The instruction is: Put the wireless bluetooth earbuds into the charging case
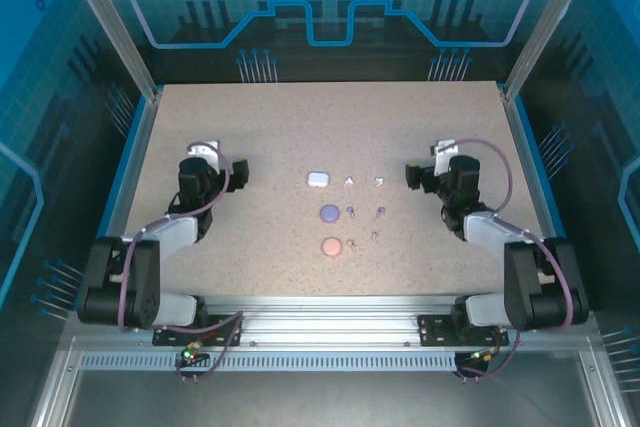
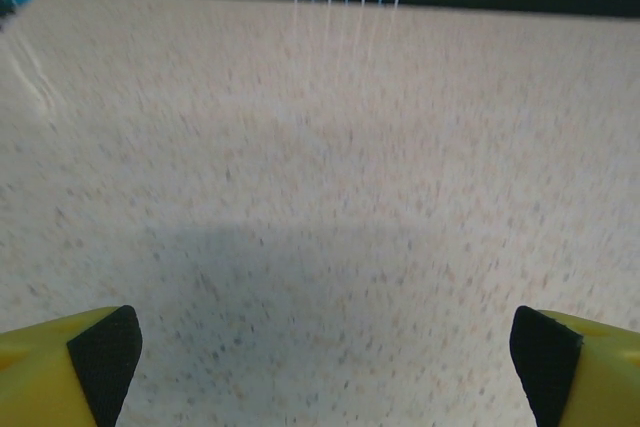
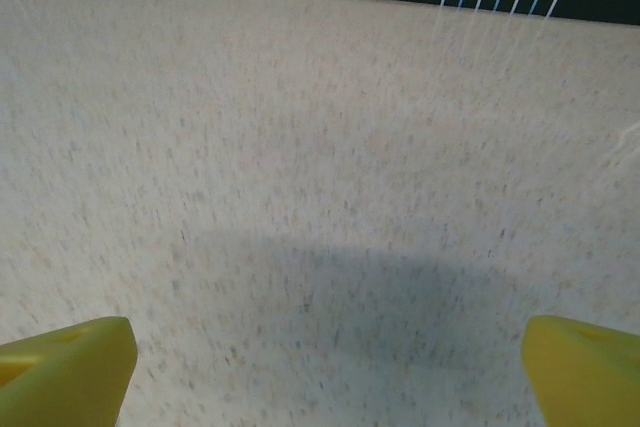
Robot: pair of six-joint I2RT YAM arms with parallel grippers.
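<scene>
On table (image 1: 250, 277), three cases in a column: white case (image 1: 318, 178), purple case (image 1: 329, 213), pink case (image 1: 331, 246). Six earbuds (image 1: 352, 212) lie loose, one pair right of each case. Jaws of left gripper (image 2: 325, 347) and right gripper (image 3: 330, 357) wide apart, empty.

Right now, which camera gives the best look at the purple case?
The top external view: the purple case lies in plain sight, between the white case and the pink case. The wrist views face speckled tabletop instead.

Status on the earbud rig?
Left gripper and right gripper open, empty. Six earbuds loose on table, right of three cases. Nothing in the way.
</scene>
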